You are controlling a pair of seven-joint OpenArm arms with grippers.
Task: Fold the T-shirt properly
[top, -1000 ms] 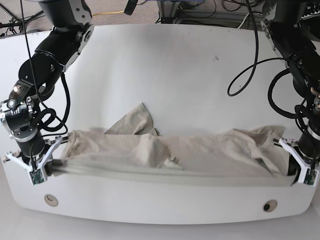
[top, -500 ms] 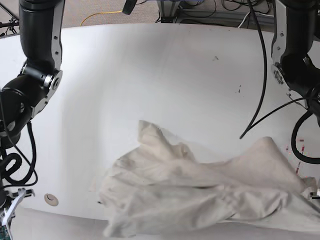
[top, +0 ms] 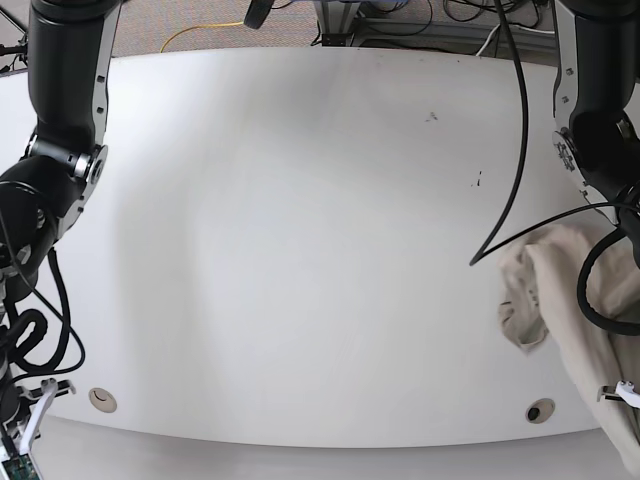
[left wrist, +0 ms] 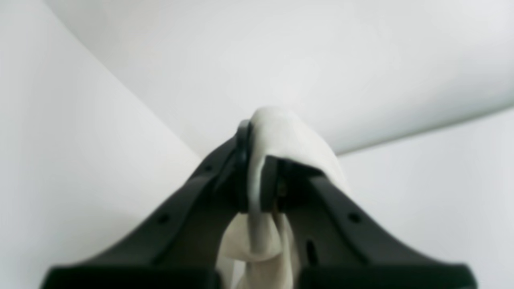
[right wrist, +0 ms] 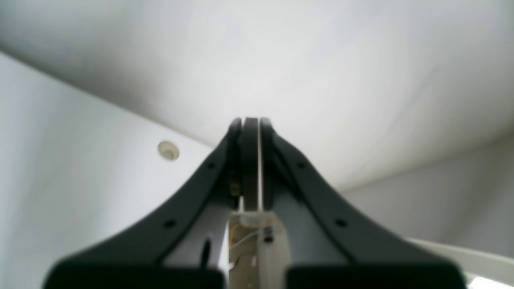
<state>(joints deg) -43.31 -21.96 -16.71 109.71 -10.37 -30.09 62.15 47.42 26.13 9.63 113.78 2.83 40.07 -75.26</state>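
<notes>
The T-shirt is a pale beige bundle bunched up at the right side of the white table, trailing down toward the lower right corner of the base view. In the left wrist view my left gripper is shut on a fold of the T-shirt, which bulges over the black fingertips and hangs down between them. My right gripper is shut with nothing between its pads. It sits off the table's front left corner, low in the base view.
Two round holes sit near the table's front edge. A black cable hangs over the right side of the table. Cables and equipment lie beyond the far edge.
A second ago the shirt lay stretched along the front edge between both grippers. It has left the right gripper and swept across to the right side, still in the left gripper.
</notes>
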